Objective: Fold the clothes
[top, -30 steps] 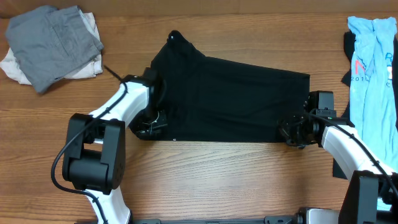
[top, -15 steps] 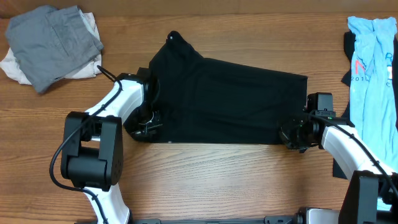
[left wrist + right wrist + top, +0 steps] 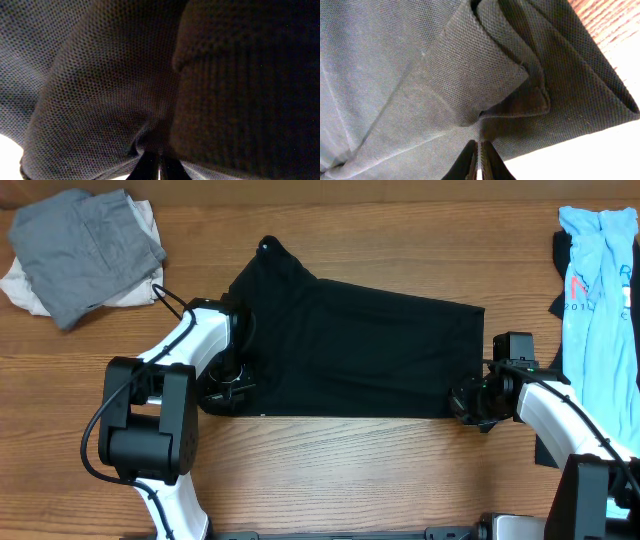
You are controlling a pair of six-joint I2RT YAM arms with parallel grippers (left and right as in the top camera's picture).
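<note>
A black T-shirt [image 3: 350, 345] lies spread across the middle of the table, folded into a long band. My left gripper [image 3: 228, 387] is shut on its lower left corner; in the left wrist view the dark knit [image 3: 125, 90] bunches right at my closed fingertips [image 3: 159, 167]. My right gripper [image 3: 466, 404] is shut but empty over the lower right corner, and the right wrist view shows folded black fabric [image 3: 470, 85] beneath the fingertips [image 3: 479, 152]. Both corners sit at the shirt's near edge.
A grey and white pile of clothes [image 3: 85, 250] sits at the back left. A light-blue shirt with red print [image 3: 600, 280] lies along the right edge with a dark piece [image 3: 562, 255] beside it. Bare wooden tabletop [image 3: 340, 470] runs along the front.
My left gripper has pulled the shirt toward the left and slightly toward the front. Its right edge has drawn left and its near edge has stretched straighter.
</note>
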